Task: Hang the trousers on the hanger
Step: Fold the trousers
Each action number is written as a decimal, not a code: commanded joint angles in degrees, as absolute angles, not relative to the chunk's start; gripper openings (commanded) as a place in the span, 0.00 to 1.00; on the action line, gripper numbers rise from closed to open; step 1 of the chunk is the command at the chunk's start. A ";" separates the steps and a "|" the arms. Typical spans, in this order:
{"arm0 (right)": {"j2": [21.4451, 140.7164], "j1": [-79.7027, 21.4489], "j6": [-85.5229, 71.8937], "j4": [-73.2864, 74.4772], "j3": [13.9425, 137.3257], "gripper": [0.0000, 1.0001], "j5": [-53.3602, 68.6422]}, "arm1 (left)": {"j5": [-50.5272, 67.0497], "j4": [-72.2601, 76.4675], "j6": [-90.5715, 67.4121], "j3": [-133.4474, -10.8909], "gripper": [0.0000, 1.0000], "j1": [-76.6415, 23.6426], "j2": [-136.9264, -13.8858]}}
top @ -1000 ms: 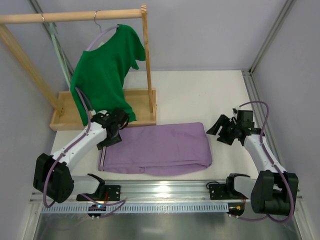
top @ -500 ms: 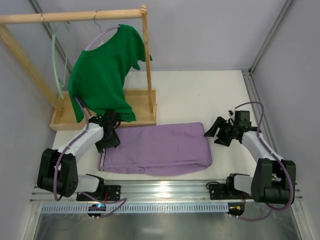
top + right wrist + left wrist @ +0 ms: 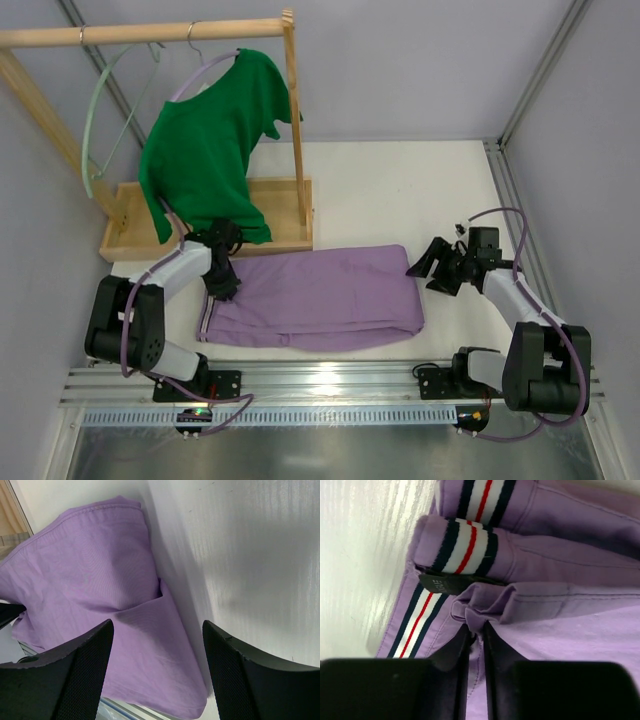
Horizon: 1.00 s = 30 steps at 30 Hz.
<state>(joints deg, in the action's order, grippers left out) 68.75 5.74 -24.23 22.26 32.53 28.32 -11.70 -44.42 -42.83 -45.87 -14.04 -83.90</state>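
With the left gripper (image 3: 476, 630) seemingly pinching a fold of the trousers (image 3: 320, 295), folded on the table (image 3: 400, 190), the wide-open right gripper (image 3: 156, 627) should grip the far end before lifting toward the hanger (image 3: 92, 130).

The top camera looks down from high above the white worktop (image 3: 400, 190). Both wrist cameras peer close-up at the soft lilac-purple trousers (image 3: 320, 295), shared by all views.
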 commanded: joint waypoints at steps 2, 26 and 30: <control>66.62 5.54 -23.82 19.07 31.29 0.75 29.79 | -11.16 -44.82 -42.19 -47.18 0.01 -13.62 -85.60; 66.79 0.00 -23.91 9.15 28.30 0.81 37.53 | -21.63 -54.94 -46.14 -50.10 0.30 -5.63 -84.99; 70.03 -2.99 -23.56 9.22 29.88 0.79 37.44 | -21.36 -55.37 -46.58 -50.89 0.41 -5.36 -85.34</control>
<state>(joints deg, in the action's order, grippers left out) 68.25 -1.98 -24.14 11.99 28.16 35.99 -21.26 -55.64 -46.06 -50.41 -5.82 -85.80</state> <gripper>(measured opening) 0.795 0.397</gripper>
